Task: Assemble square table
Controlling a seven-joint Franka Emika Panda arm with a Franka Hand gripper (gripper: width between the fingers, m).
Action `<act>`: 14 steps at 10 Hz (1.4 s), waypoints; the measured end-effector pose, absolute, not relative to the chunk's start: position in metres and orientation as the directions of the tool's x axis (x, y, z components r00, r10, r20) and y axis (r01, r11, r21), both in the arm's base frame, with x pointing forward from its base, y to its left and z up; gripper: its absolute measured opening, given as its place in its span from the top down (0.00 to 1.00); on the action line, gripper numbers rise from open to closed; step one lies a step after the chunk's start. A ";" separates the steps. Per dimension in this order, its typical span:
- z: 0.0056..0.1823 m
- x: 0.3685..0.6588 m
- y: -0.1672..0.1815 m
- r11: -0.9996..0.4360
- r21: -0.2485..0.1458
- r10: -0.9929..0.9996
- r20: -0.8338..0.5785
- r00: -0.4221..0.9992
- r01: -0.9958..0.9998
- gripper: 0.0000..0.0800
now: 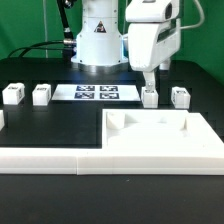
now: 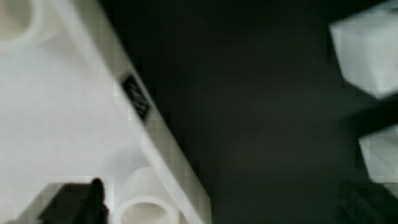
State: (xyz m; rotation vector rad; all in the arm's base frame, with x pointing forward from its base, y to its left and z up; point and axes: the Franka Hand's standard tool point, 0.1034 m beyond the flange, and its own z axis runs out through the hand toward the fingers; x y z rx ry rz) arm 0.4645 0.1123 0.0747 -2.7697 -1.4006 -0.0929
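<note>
The square table's white slab [image 1: 160, 135] lies at the front on the exterior view's right, recessed face up. Several short white tagged legs stand in a row behind it: two to the left [image 1: 12, 93] [image 1: 41, 94] and two to the right [image 1: 150, 97] [image 1: 180, 96]. My gripper [image 1: 148, 82] hangs just above the nearer right leg, fingers pointing down, holding nothing. In the wrist view the slab's rim [image 2: 80, 110] with a corner hole [image 2: 143, 207] shows beside one dark finger [image 2: 71, 205]. The other finger is lost against the black table. Blurred white blocks [image 2: 368, 50] lie across from the slab.
The marker board [image 1: 97, 93] lies flat between the leg pairs, in front of the arm's base [image 1: 98, 40]. Long white border bars run along the front [image 1: 50, 157] and at the exterior view's left edge [image 1: 2, 118]. The table top is black.
</note>
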 end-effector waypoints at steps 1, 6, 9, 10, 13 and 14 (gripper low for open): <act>0.072 0.465 0.109 -0.614 -0.009 0.786 0.079 0.613 0.789 0.19; 0.070 0.447 0.136 -0.928 -0.064 0.367 0.003 0.930 0.366 0.19; 0.058 0.442 0.151 -0.992 -0.090 0.089 -0.024 0.996 0.087 0.19; 0.057 0.440 0.150 -0.991 -0.088 0.101 -0.042 0.994 0.097 0.19; 0.057 0.438 0.150 -0.992 -0.083 0.102 -0.086 0.991 0.095 0.19; 0.056 0.425 0.155 -0.997 -0.058 0.057 -0.227 0.972 0.045 0.19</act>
